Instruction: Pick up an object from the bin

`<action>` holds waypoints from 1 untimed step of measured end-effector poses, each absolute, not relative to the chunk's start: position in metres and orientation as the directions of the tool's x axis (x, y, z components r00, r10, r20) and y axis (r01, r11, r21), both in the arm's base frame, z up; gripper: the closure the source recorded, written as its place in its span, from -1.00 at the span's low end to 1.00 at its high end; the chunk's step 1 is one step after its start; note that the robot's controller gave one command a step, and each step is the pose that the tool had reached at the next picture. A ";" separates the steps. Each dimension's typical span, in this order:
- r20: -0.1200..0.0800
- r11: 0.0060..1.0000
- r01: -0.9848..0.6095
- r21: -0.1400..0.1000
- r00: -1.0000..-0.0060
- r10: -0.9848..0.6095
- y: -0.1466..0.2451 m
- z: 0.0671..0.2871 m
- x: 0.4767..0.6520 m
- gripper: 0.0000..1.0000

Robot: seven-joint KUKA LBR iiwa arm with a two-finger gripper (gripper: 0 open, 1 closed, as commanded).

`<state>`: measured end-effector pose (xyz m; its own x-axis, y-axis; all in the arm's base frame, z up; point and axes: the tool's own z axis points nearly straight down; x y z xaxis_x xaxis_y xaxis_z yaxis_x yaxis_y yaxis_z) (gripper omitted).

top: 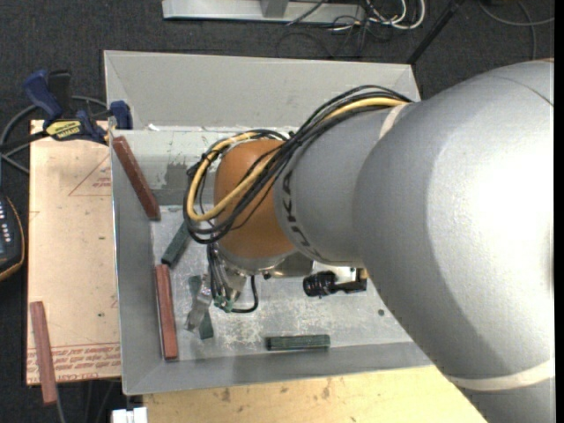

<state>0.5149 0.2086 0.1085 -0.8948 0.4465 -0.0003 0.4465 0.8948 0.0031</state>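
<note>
Brown stick (165,311) against bin (264,86) wall, left of claw | small green block (205,326) just lower-left of claw | claw (216,296) over block, grip state cannot tell | green bar (298,343) and black-white part (335,284) right of claw

Grey arm (441,236), orange wrist cover (251,210), blk/yel cables (231,199).

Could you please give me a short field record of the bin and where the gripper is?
container: grey metal bin, loose things inside
arm: gripper low over the floor's left half
nearest thing: small green piece, beside the gripper
left wall: reddish bar, lying along it
front: dark green bar, lying flat
right of gripper: black cylinder
held: cannot tell
</note>
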 end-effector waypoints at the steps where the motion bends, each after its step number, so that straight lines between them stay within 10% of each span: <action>1: -0.009 1.000 -0.028 0.002 -1.000 -0.028 0.211 0.182 0.609 -1.00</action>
